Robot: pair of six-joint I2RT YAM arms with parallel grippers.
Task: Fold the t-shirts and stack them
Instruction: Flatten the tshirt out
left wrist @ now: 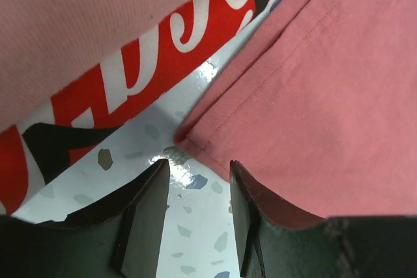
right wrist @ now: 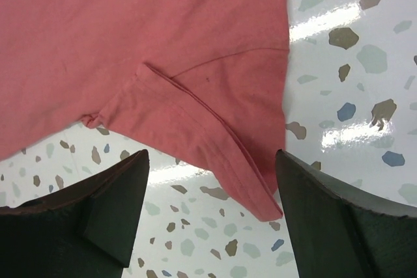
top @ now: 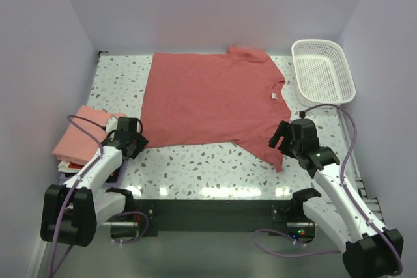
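Observation:
A brick-red t-shirt [top: 208, 99] lies spread flat in the middle of the table, its white neck label [top: 274, 96] toward the right. A stack of folded t-shirts [top: 79, 136], salmon-pink on top, sits at the left edge. My left gripper [top: 132, 136] hovers low at the red t-shirt's near-left hem corner [left wrist: 180, 137]. It is open, its jaws fairly narrow, with the edge of that corner and bare table between them [left wrist: 199, 166]. One finger [left wrist: 242, 206] rests against the hem edge. My right gripper [right wrist: 210, 161] stands wide open over the near sleeve [right wrist: 215, 128], holding nothing.
A white lattice basket [top: 324, 69] sits at the back right. In the left wrist view a red, white and black printed fabric [left wrist: 150, 56] shows in the stack under the salmon-pink tee [left wrist: 71, 17]. Walls close in the table on three sides.

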